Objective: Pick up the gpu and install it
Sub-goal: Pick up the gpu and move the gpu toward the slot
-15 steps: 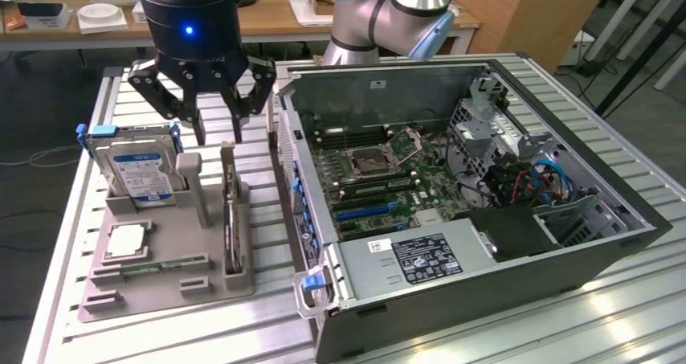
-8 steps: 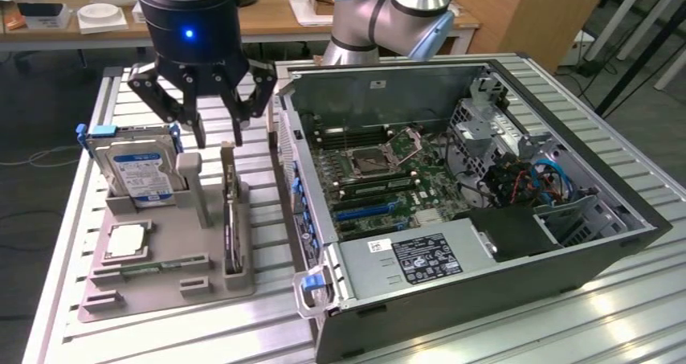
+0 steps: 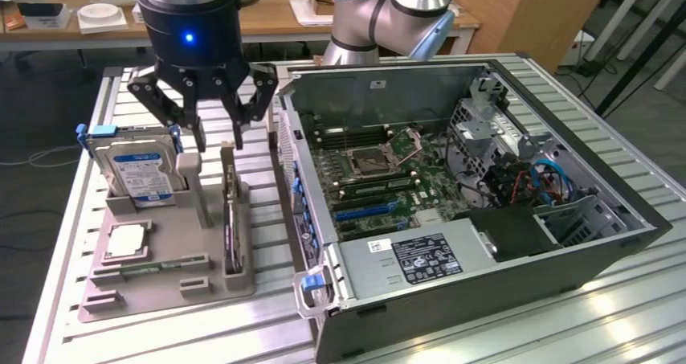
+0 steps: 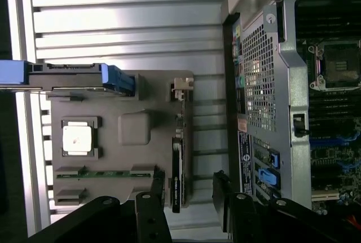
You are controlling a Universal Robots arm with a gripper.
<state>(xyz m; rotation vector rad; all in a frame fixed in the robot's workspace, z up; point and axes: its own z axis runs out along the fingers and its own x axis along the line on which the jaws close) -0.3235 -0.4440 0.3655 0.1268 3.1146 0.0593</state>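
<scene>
Barely begun: the spread, empty pincer (image 3: 218,143) hangs over the gpu (image 3: 228,219), unlifted in its tray (image 3: 150,288) at nine o'clock from the computer case (image 3: 483,300) in the exterior view.

Pincer (image 3: 218,139) upright with tips downward, fingers (image 3: 172,111) wide apart and empty, grey arm (image 3: 386,14) behind it.

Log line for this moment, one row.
jaws: open | place: above gpu | gpu: on edge in grey holder | install: not done
</scene>
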